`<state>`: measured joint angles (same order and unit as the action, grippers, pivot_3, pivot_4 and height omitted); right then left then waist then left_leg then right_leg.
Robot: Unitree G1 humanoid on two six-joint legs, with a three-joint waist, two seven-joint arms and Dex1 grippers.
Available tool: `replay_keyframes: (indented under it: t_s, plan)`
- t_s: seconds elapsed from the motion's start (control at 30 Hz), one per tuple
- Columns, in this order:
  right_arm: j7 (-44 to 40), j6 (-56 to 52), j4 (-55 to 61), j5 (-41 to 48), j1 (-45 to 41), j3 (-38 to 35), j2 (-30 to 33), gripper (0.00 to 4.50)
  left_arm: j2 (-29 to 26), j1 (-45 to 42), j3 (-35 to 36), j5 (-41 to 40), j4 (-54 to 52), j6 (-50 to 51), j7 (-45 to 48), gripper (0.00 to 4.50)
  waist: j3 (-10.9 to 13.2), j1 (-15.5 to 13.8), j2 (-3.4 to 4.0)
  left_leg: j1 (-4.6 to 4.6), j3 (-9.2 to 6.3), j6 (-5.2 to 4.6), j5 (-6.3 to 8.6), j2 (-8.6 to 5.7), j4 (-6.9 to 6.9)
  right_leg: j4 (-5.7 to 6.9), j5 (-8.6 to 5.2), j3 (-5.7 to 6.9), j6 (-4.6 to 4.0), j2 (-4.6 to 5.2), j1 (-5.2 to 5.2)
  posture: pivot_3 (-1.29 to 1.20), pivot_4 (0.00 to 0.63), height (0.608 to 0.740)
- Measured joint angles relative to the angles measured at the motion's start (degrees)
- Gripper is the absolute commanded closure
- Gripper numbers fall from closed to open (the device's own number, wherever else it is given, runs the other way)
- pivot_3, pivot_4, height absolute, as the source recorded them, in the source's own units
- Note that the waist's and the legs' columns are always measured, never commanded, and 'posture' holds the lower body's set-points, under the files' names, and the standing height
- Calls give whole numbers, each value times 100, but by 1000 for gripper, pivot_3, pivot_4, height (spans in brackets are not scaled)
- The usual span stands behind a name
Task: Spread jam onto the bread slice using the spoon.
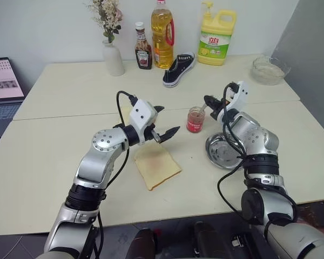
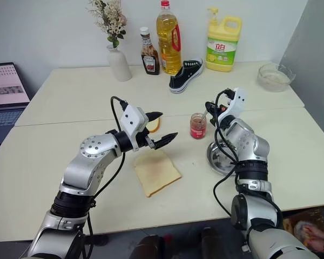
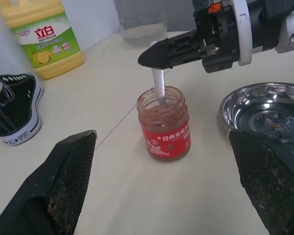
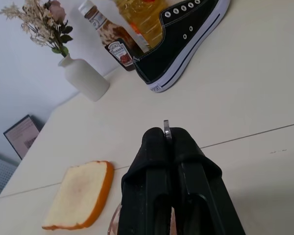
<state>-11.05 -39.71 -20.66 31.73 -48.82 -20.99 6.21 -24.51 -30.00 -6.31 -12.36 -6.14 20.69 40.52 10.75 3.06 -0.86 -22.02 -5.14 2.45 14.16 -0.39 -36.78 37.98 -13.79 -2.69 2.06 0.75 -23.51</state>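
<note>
The jam is dark red in a small clear jar with a red label, standing open at mid table. My right gripper is shut on the spoon, gripping the handle just above the jar, and the spoon's bowl dips into the jam. My left gripper hovers open to the left of the jar, holding nothing, with its fingers wide apart. The pale bread slice lies flat behind the left gripper, which partly hides it in the eye views.
A second slice with a brownish centre lies near the front. A round steel dish sits under my right forearm. Along the back stand a vase, ketchup bottle, oil bottle, detergent jug, black shoe and glass bowl.
</note>
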Motion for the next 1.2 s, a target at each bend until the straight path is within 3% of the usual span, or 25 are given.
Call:
replay_keyframes:
  t_s: [0.87, 1.2]
  plan:
    - [883, -206, 303, 1002, -190, -724, 122, 4467, -85, -46, -7, -1, 6, -136, 182, 0, 1, 5, 1, -2, 1, -1, 0, 0, 5, -2, -1, 0, 0, -1, -3, 0, 150, 740]
    - [1503, -967, 1283, 2205, -235, -965, -70, 4467, -1107, 343, 214, -329, 61, -581, 1432, 0, 4, 23, 6, -16, 4, -1, 0, 6, 25, 0, -2, -1, -2, -2, -28, 0, 150, 740]
